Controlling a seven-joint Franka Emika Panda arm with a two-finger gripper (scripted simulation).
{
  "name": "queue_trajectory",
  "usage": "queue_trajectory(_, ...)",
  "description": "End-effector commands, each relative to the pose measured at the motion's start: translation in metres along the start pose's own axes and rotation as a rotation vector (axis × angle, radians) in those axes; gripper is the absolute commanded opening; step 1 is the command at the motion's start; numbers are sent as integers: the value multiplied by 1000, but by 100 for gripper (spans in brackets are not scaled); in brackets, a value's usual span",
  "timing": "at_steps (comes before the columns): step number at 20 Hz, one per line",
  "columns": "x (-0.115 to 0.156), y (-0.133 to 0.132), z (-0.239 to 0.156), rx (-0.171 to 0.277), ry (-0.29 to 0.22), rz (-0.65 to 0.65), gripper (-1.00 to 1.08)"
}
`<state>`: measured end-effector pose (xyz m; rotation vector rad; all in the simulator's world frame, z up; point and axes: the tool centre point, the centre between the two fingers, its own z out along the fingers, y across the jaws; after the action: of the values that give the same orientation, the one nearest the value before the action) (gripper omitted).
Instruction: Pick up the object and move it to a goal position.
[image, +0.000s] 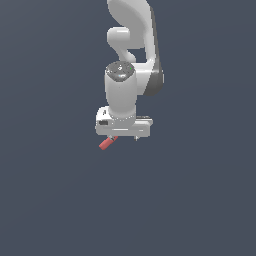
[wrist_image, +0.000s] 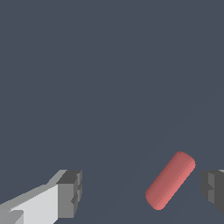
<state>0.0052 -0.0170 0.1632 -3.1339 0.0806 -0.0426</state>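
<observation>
White and boxy, the Panda arm's two-finger gripper (wrist_image: 142, 192) hangs with its jaws spread wide apart, holding nothing. In the wrist view the two dark grey finger pads (wrist_image: 71, 192) sit far from each other, one at each side of the frame, with open floor between them. The second pad shows only partly at the frame's edge.

Above the hand, the glossy white robot arm (image: 132, 45) rises in rounded segments with a dark grey band at one joint, and the wide white hand body (image: 122, 125) hangs at its lower end in the exterior view. Only small stubs of the fingers show under that body from this camera, so the spread is read from the wrist view.

Below and around everything lies the plain dark slate-blue floor (image: 50, 200), flat and unmarked.

Between the pads rests the small plain red cylinder (wrist_image: 170, 180), a short rod with rounded ends. It lies tilted on a diagonal across the line that joins the pads, and it sits much nearer one pad than the other. A narrow strip of floor still shows between the rod and that nearer pad, so neither pad touches it. In the exterior view the red cylinder (image: 107, 143) pokes out from under the hand body toward the exterior view's left, its other end hidden behind the hand.
</observation>
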Motion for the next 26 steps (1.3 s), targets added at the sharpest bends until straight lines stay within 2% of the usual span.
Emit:
queue_trajectory(1, 0, 0, 0, 0, 0, 0, 100)
queue_trajectory(8, 6, 24, -18, -2, 16, 32, 100)
queue_trajectory(12, 6, 25, -19, -2, 18, 33, 100)
queue_trajectory(19, -2, 32, -5, 1, 12, 101, 100)
queue_trajectory(26, -21, 48, 25, 3, 1, 259, 100)
